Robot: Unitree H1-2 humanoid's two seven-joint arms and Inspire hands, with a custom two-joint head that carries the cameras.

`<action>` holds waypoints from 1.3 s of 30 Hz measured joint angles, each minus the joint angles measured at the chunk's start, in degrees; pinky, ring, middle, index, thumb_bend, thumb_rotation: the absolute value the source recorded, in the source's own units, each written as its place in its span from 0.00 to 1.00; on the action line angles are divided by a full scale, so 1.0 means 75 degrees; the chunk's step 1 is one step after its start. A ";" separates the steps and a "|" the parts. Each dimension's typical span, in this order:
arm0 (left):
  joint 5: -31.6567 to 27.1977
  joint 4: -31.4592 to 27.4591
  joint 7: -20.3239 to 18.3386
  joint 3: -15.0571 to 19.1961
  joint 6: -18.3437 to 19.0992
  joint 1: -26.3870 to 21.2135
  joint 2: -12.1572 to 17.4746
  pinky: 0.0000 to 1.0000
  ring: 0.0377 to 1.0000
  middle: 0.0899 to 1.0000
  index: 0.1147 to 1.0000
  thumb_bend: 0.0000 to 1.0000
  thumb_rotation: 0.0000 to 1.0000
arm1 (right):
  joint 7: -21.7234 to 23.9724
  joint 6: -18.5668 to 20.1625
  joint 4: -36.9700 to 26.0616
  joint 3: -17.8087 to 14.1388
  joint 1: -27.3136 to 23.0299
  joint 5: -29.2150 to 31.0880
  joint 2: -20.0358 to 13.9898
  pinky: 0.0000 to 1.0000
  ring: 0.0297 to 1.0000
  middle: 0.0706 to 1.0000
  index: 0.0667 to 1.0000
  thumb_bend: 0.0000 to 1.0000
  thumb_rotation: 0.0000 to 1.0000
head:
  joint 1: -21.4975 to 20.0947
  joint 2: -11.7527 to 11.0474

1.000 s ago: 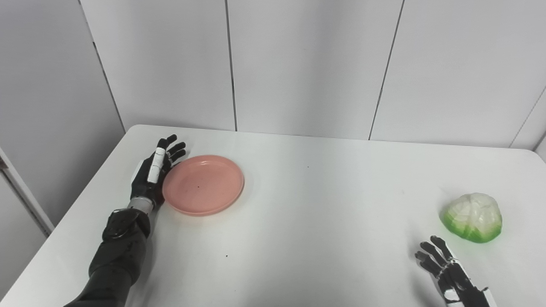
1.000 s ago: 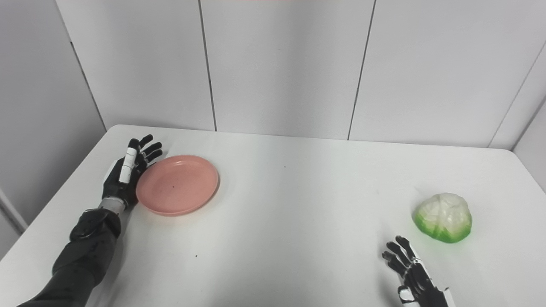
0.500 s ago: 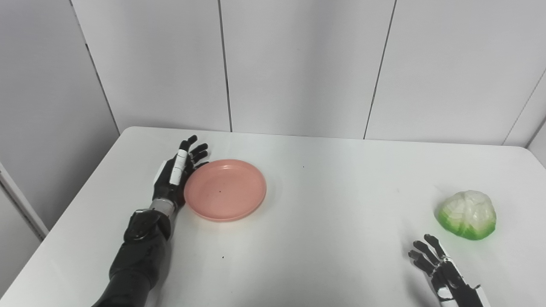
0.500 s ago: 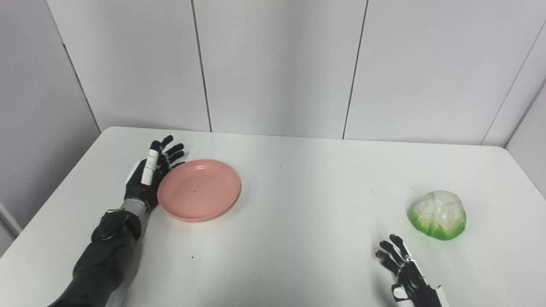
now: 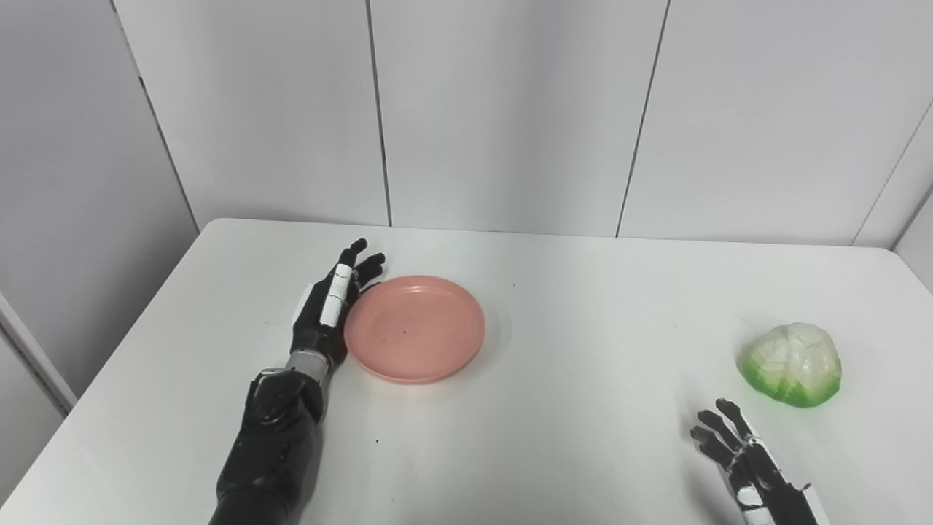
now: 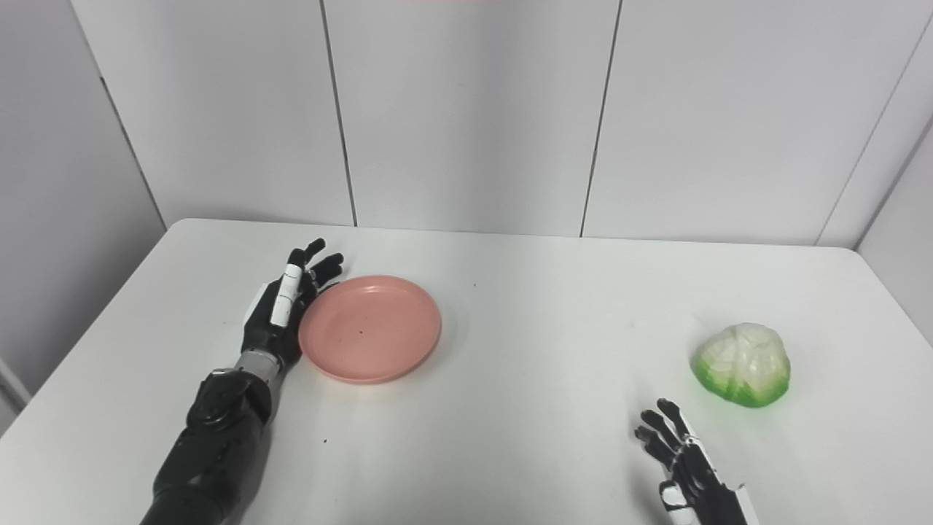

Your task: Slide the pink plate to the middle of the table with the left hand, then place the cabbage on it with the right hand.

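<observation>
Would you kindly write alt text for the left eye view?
The left hand, fingers extended, rests against the left edge of an empty pink plate on a white table. Far right lies a cabbage; the right hand is open just in front of it, not touching.

The round pink plastic plate (image 5: 415, 328), touching the inner edge of the left hand (image 5: 329, 313), has a smooth, faintly satin finish with a soft sheen along its rim. That black left hand looks like hard moulded plastic, semi-gloss, with a white plastic strip along one finger and a bare metal ring at the wrist. The white counter (image 5: 568, 306) under it is smooth and matt, lightly reflective. Beyond the right hand (image 6: 685, 467), the green-and-white cabbage (image 6: 742, 364) looks like glossy, ridged plastic.
</observation>
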 measured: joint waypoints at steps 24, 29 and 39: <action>0.1014 -0.1422 0.0918 -0.0672 0.0391 0.0691 -0.0721 0.91 0.90 0.88 0.92 0.95 0.89 | -0.0307 0.0888 -0.0544 0.0385 0.0015 -0.0677 0.0558 0.89 0.85 0.88 0.93 0.86 0.93 | -0.1218 0.0316; 0.1516 -0.1799 0.1430 -0.0869 0.0343 0.0923 -0.0952 0.89 0.89 0.89 0.93 0.91 0.93 | -0.0342 0.0907 -0.0561 0.0446 0.0003 -0.0763 0.0591 0.87 0.84 0.88 0.93 0.87 0.93 | -0.1359 0.0375; 0.1524 -0.2327 0.1609 -0.0912 0.0588 0.1227 -0.1517 0.87 0.89 0.88 0.92 0.93 0.92 | -0.0359 0.0926 -0.0564 0.0669 -0.0058 -0.0851 0.0631 0.87 0.85 0.88 0.94 0.87 0.93 | -0.1863 0.0551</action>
